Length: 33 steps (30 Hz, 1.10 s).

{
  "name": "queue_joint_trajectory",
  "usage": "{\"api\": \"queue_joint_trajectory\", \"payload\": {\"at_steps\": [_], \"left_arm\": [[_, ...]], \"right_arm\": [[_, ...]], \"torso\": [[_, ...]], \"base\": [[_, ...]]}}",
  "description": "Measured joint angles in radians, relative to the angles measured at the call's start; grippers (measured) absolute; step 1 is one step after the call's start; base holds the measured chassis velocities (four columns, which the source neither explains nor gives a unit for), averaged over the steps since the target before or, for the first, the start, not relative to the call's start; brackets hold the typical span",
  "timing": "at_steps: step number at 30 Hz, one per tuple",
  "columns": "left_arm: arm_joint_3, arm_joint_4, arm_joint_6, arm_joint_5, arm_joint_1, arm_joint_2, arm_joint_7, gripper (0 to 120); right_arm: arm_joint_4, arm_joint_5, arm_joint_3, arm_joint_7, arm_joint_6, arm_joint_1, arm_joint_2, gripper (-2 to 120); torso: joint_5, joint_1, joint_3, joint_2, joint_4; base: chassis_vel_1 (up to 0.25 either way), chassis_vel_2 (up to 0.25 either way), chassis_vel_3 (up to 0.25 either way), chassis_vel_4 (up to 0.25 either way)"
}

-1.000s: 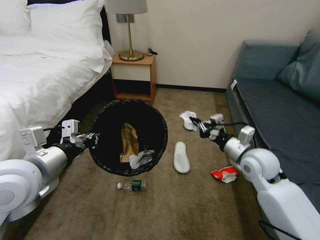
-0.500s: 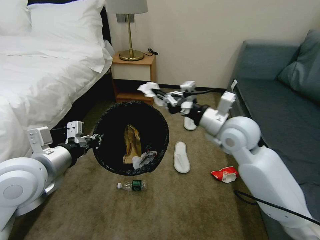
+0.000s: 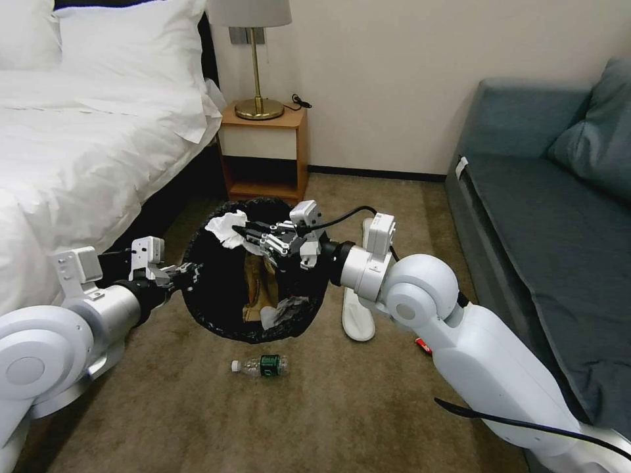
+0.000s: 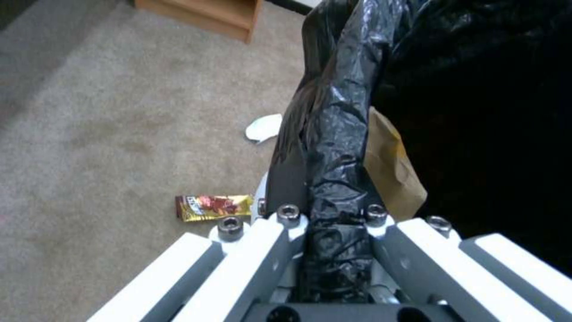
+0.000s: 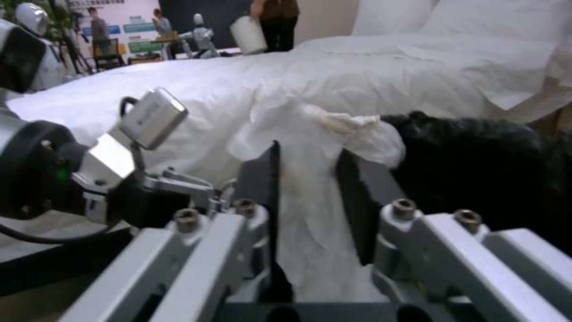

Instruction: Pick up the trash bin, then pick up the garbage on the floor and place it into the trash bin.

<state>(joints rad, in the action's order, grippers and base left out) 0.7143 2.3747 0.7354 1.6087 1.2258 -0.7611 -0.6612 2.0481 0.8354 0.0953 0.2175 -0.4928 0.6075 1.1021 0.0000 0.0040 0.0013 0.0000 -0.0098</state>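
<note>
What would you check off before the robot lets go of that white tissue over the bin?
1. Left gripper clamped on the rim of the trash bin: ok.
2. Bin mouth tipped toward the right arm: ok.
3. Crumpled tissue hanging loose at the opening right gripper: ok.
4. Tissue over the opening, not the carpet: ok in the head view, though it hangs near the far rim.
5. Room inside the bin: ok; a brown paper bag and a crumpled wrapper lie in it.
6. Litter left on the floor: not ok; bottle, slipper and snack wrapper remain.

Red wrapper (image 3: 420,342) behind right arm
</note>
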Motion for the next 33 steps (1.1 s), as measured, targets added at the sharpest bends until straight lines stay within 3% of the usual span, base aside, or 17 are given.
{"api": "queue_joint_trajectory", "payload": {"at_steps": [3,5,9,12,15,21,33], "left_arm": [[0.002,0.001,0.0,0.004,0.0,0.003,-0.004,3],[0.004,0.006,0.0,0.021,-0.001,0.012,-0.019,3],[0.007,0.007,0.0,0.03,-0.003,0.018,-0.025,3],[0.012,0.016,0.0,0.048,-0.002,0.026,-0.041,3],[0.014,0.02,0.0,0.054,0.0,0.029,-0.044,3],[0.013,0.023,0.0,0.057,0.002,0.027,-0.05,3],[0.008,0.024,0.0,0.054,-0.001,0.03,-0.048,3]], "right_arm": [[0.0,-0.003,-0.006,0.0,0.0,0.004,-0.002,35],[0.006,-0.007,-0.014,-0.002,0.001,0.009,-0.004,47],[0.012,-0.01,-0.015,-0.002,0.001,0.01,-0.003,57],[0.014,-0.022,-0.018,-0.002,0.004,0.01,0.008,74],[0.015,-0.026,-0.021,-0.002,0.005,0.01,0.009,79],[0.047,-0.027,-0.029,-0.003,0.005,0.014,0.008,103],[0.042,-0.047,-0.046,-0.006,0.013,0.016,0.002,114]], "torso": [[0.0,0.0,0.0,0.0,0.0],[0.0,0.0,0.0,0.0,-0.0001],[0.0,0.0,0.0,0.0,-0.0001],[0.0,0.0,0.0,0.0,0.0],[0.0,0.0,0.0,0.0,0.0],[0.0,0.0,0.0,0.0,0.0],[0.0,0.0,0.0,0.0,0.0]], "base": [[0.0,0.0,0.0,0.0],[0.0,0.0,0.0,0.0],[0.0,0.0,0.0,0.0],[0.0,0.0,0.0,0.0],[0.0,0.0,0.0,0.0],[0.0,0.0,0.0,0.0],[0.0,0.0,0.0,0.0]]}}
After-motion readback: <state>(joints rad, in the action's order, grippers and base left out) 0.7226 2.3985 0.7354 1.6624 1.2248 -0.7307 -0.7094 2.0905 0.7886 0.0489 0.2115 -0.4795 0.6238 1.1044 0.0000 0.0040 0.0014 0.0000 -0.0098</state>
